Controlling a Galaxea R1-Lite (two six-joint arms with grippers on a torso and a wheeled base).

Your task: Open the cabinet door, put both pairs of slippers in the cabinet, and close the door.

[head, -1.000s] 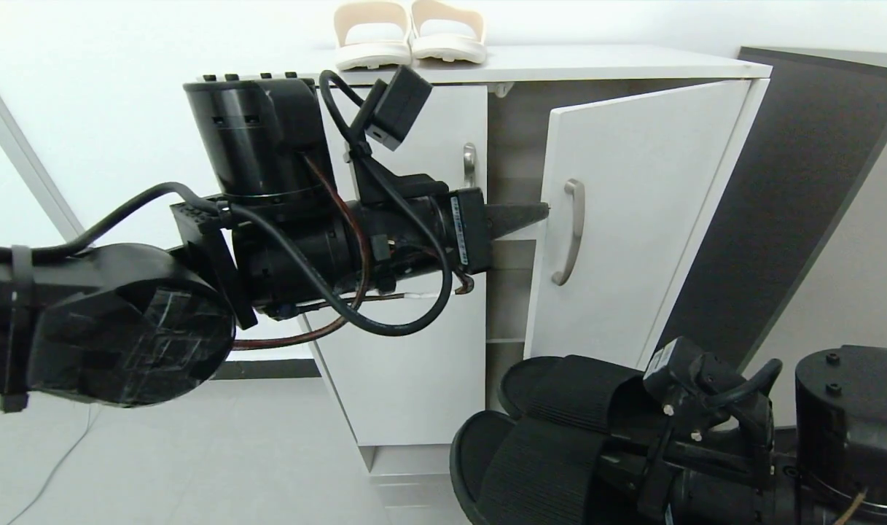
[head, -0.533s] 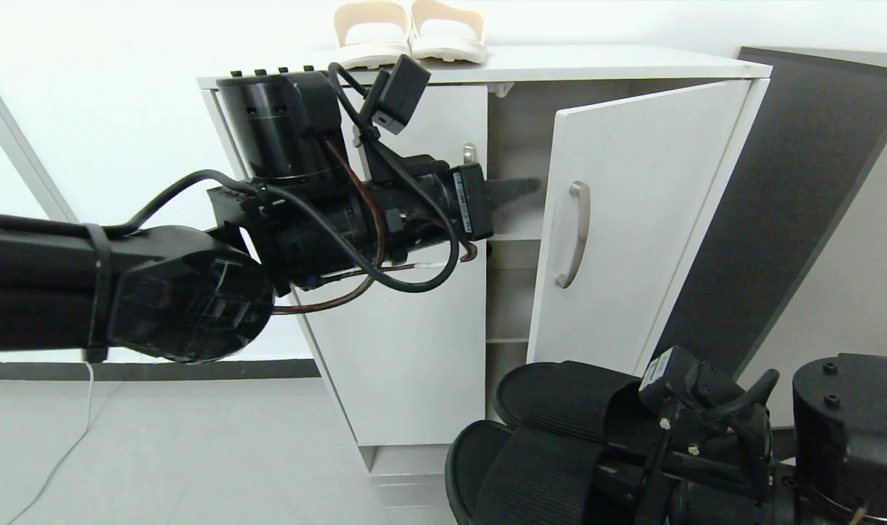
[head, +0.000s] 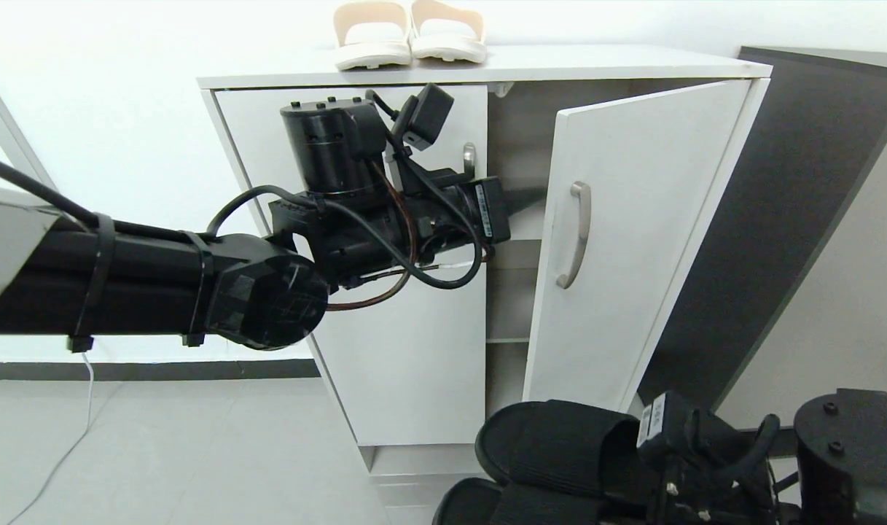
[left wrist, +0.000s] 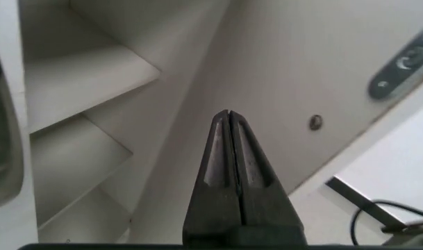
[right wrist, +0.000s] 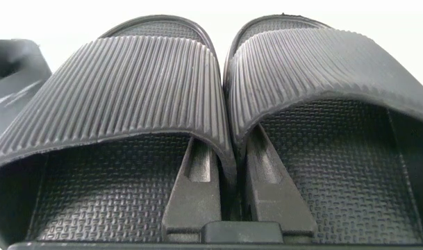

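In right gripper [right wrist: 225, 149] — black slippers [right wrist: 142, 83]

The white wooden cabinet [head: 407, 364] has its right door [head: 632, 219] ajar, cream foam slippers [head: 410, 33] on top at twelve o'clock, black ribbed slippers [head: 560, 445] aloft at five o'clock.

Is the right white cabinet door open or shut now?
Open: the right white cabinet door stands angled outward, baring the inner shelves.

Bright, even light bleaches the white wall [head: 108, 87] at ten o'clock in the head view. The cabinet [head: 560, 71] keeps its open interior in soft grey shade behind the door [head: 647, 233]; its uprights lean inward toward six o'clock. Flat light picks out the ribs of the black slippers [right wrist: 148, 83], with a pale glow at twelve o'clock.
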